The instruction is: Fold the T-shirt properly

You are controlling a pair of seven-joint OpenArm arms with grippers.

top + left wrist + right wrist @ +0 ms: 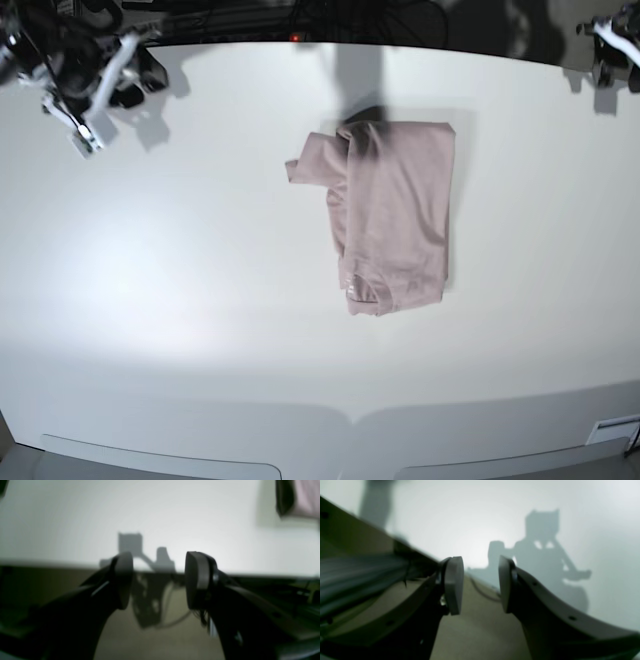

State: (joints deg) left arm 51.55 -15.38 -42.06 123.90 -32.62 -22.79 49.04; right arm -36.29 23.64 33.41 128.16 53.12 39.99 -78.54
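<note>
There is one T-shirt [395, 210], and it lies on one table [200, 300]. There are two grippers: one left gripper [159, 580] and one right gripper [481, 585]. Each gripper has two fingers.

The base view looks down from high above the near edge of the white table [200, 300], taking in nearly all its top, with the T-shirt [395, 215] lying just beyond the table's middle. The left wrist view sits close behind the left claw [158, 580], high over the table's edge, facing steeply down; a blurred pink corner of the T-shirt [306, 497] shows, shared with the base view. The right wrist view sits equally close behind the right claw [481, 585], facing the bare tabletop.
</note>
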